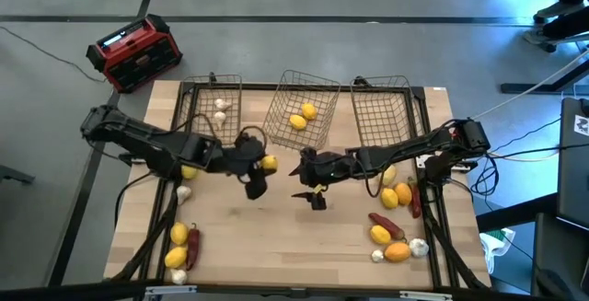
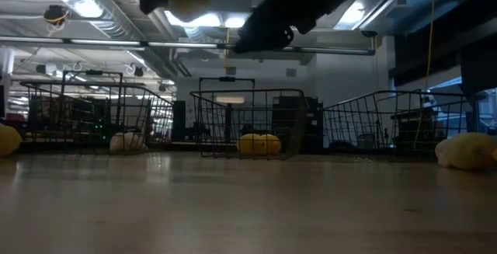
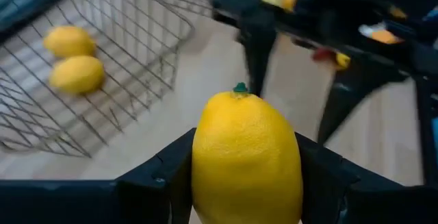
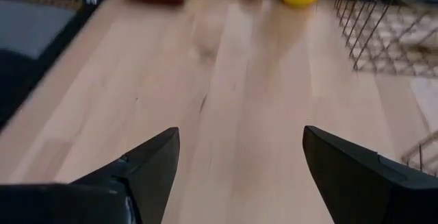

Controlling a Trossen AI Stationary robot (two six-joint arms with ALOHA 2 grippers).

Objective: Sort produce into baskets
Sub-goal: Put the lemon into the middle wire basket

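Centrally, a lemon sits clamped between the fingers of my left gripper, held above the bench just short of the middle basket, which lies at an angle and already holds two lemons. My right gripper hangs close opposite, its jaws spread wide and holding nothing, over bare wood.

Risks, as I judge them: the two grippers stand near each other, so a careless swing toward the basket could knock them together and jar the lemon loose. The basket's skewed rim might also catch the fingers, and a round lemon released too early could roll off across the bench.

Surroundings: the left basket holds white bulbs; the right basket looks empty. Unsorted produce lies in clusters near the bench's front right and front left corners. A red-and-black box stands on the floor beyond the bench.
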